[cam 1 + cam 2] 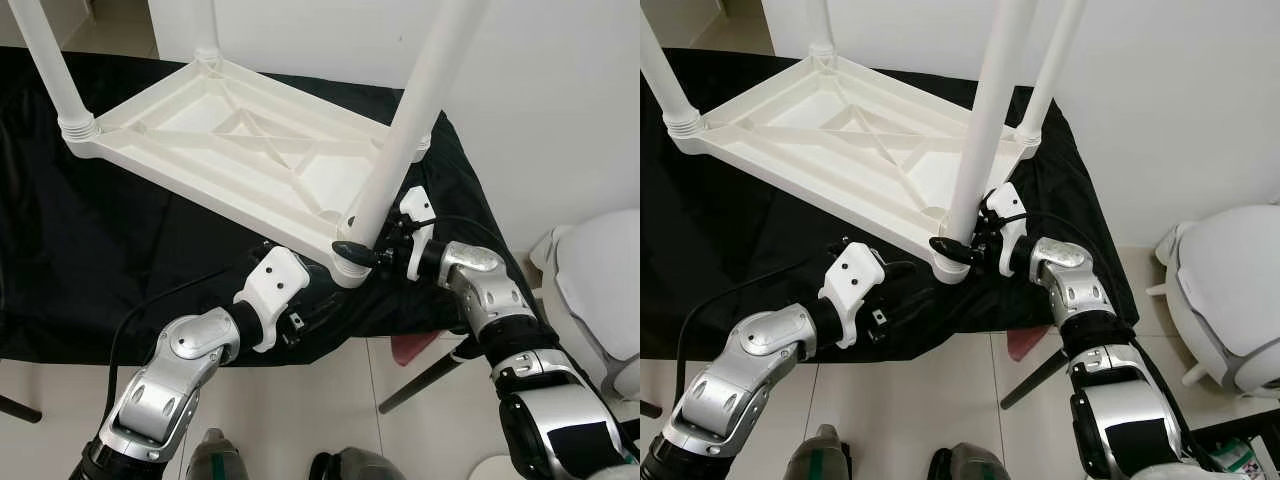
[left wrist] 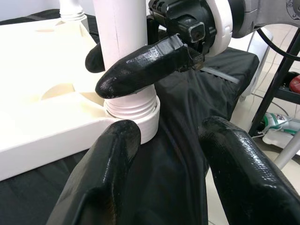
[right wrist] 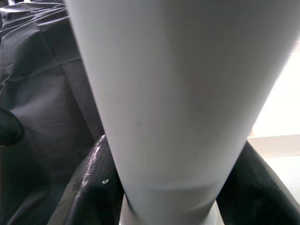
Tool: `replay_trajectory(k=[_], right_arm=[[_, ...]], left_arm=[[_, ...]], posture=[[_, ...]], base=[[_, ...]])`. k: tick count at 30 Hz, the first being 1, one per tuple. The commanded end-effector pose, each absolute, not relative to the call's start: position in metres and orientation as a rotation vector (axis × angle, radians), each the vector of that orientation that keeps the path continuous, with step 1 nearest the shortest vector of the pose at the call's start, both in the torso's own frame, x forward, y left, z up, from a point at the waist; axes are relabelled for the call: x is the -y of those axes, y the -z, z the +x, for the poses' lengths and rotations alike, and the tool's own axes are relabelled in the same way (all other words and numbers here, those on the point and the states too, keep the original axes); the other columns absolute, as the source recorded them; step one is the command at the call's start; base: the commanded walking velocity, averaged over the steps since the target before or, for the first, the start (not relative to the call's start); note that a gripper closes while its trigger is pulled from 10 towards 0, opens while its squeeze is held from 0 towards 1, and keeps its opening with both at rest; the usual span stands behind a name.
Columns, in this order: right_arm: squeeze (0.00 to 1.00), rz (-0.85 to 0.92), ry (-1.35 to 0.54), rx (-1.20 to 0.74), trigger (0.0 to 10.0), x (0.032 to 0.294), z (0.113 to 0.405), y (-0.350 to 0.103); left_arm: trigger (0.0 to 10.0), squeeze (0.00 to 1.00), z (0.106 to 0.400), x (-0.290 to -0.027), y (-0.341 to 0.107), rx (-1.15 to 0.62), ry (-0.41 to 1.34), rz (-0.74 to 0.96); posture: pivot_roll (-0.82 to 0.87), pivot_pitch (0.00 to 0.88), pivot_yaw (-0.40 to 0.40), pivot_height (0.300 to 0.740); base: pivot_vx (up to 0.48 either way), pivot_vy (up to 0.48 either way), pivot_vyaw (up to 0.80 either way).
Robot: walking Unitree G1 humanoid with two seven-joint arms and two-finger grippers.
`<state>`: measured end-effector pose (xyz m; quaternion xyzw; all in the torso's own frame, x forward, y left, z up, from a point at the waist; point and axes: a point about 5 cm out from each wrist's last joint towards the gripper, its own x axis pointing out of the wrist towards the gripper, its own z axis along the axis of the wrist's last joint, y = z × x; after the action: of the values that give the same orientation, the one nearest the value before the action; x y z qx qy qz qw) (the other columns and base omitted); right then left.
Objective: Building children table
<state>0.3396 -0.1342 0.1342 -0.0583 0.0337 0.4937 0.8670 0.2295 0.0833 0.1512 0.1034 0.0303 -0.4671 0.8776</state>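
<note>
A white plastic children's table (image 1: 250,150) lies upside down on a black cloth (image 1: 100,250), with its legs standing up. My right gripper (image 1: 365,252) is shut on the near corner leg (image 1: 400,150), low down by its threaded socket (image 2: 133,110). In the right wrist view the leg (image 3: 178,93) stands between both fingers (image 3: 89,187). My left gripper (image 2: 168,178) is open over the cloth just below that corner, apart from the leg, with nothing between its fingers (image 2: 98,187). Three other legs (image 1: 45,70) (image 1: 1050,70) stand in their sockets.
The cloth-covered surface ends just before my arms, with tiled floor below. A white rounded object (image 1: 600,300) sits at the right. A dark stand leg (image 1: 430,375) and a red thing (image 1: 415,345) lie under the cloth's edge. A white wall (image 1: 550,100) is behind.
</note>
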Motion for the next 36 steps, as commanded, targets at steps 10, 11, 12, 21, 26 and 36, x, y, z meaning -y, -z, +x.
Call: replay_trajectory(k=[10,11,12,21,26,36], right_arm=[[0.0,-0.042,-0.874,0.002,0.0,0.153,0.346,-0.143],[0.0,-0.042,-0.874,0.002,0.0,0.153,0.346,-0.143],[0.0,-0.033,-0.847,0.017,0.0,0.152,0.345,-0.144],[0.0,-0.018,-0.811,0.042,0.0,0.149,0.339,-0.142],[0.0,-0.009,-0.708,0.059,0.0,0.145,0.326,-0.133],[0.0,0.031,-0.453,0.079,0.0,0.13,0.309,-0.131]], left_arm=[[10.0,0.0,0.228,-0.079,-0.153,-0.059,0.989,0.209],[10.0,0.0,0.228,-0.079,-0.153,-0.059,0.989,0.209],[10.0,0.0,0.228,-0.078,-0.153,-0.059,0.992,0.208],[10.0,0.0,0.228,-0.078,-0.153,-0.059,0.997,0.208],[10.0,0.0,0.227,-0.079,-0.152,-0.061,0.993,0.207],[10.0,0.0,0.226,-0.078,-0.151,-0.063,0.991,0.202]], posture=[[0.04,0.008,-0.085,0.74],[0.04,0.008,-0.085,0.74],[0.03,0.009,-0.083,0.74],[0.03,0.011,-0.081,0.74],[0.03,0.015,-0.09,0.74],[0.03,0.011,-0.099,0.74]], base=[[0.0,0.0,0.0],[0.0,0.0,0.0],[0.0,0.0,0.0],[0.0,0.0,0.0],[0.0,0.0,0.0],[0.0,0.0,0.0]])
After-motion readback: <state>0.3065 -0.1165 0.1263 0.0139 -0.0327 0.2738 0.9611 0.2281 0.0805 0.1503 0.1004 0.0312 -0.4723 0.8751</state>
